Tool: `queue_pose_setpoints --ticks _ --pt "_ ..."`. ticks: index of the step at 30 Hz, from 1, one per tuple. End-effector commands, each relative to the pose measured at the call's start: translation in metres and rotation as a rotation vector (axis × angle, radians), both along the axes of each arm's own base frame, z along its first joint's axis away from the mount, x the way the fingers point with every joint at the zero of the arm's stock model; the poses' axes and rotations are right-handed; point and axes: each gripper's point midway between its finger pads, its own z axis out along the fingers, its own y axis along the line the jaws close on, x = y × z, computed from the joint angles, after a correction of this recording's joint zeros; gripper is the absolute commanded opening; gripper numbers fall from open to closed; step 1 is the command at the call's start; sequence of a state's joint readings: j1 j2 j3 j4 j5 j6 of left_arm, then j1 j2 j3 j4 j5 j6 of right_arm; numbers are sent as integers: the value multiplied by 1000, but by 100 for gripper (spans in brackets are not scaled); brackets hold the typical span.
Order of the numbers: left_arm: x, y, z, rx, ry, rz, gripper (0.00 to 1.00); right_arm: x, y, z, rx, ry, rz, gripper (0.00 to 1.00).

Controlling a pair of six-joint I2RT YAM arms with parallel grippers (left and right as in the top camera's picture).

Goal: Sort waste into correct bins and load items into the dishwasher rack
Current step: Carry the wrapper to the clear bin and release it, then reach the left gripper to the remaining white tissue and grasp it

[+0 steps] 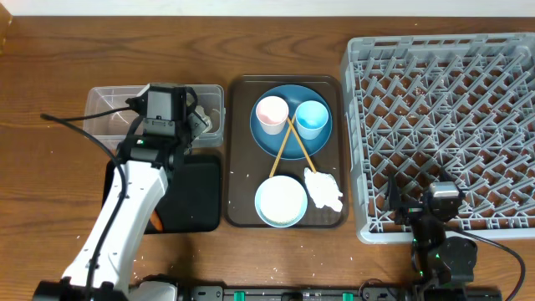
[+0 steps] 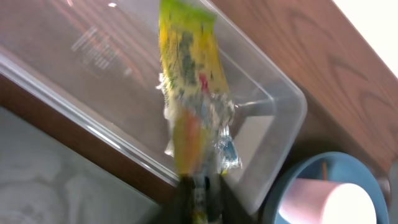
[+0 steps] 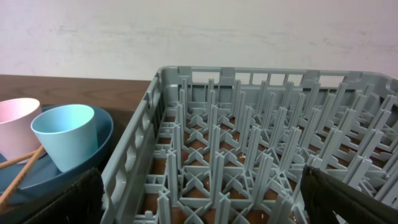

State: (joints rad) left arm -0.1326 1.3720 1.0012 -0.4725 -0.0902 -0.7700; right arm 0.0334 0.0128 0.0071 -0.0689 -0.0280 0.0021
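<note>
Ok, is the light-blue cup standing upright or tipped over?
Upright: the light-blue cup stands on the dark-blue plate with its open mouth facing up.

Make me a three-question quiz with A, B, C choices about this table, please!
1. Where is the yellow-green packet?
A) over the clear tub
B) inside the grey rack
C) in the pale-blue bowl
2. How many cups stand on the dark-blue plate?
A) one
B) two
C) four
3. How is the right pincer?
A) shut on a cup
B) wide open
C) gripping chopsticks
Answers: 1 A, the tub lies right behind it; 2 B, the pink cup and the light-blue cup; 3 B, its fingers sit far apart, holding nothing.
</note>
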Motion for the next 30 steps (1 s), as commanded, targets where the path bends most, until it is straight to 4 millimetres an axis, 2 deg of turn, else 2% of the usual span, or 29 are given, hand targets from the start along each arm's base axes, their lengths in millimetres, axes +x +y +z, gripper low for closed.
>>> queue_pose_setpoints --ticks 1,2,4,8,11,14,17,20,24,27,30 --pt "1 13 -10 71 31 25 62 0 -2 -1 -15 3 -7 99" --pt "2 13 -11 85 32 7 70 0 -2 -1 -15 3 -7 99" --pt "5 12 -10 109 27 -31 80 0 -2 -1 -15 3 -7 99" --pt "2 2 0 69 6 -80 84 0 -2 -1 -15 3 -7 99" --pt "-7 -27 23 -69 -50 -186 87 0 -2 -1 -15 3 -7 99" --pt "-26 -72 61 -280 -130 -372 90 0 -2 -1 -15 3 -7 99" --pt "-48 -94 83 -391 -156 -480 94 0 -2 -1 -15 3 -7 99" --pt "-75 -111 88 -480 -106 -559 94 0 -2 -1 -15 3 -7 99" --pt "-105 -129 71 -486 25 -607 72 0 -2 -1 -15 3 -7 99" --pt "-124 -147 58 -443 97 -664 63 0 -2 -1 -15 3 -7 99" --pt "-136 -167 51 -399 132 -698 61 0 -2 -1 -15 3 -7 99"
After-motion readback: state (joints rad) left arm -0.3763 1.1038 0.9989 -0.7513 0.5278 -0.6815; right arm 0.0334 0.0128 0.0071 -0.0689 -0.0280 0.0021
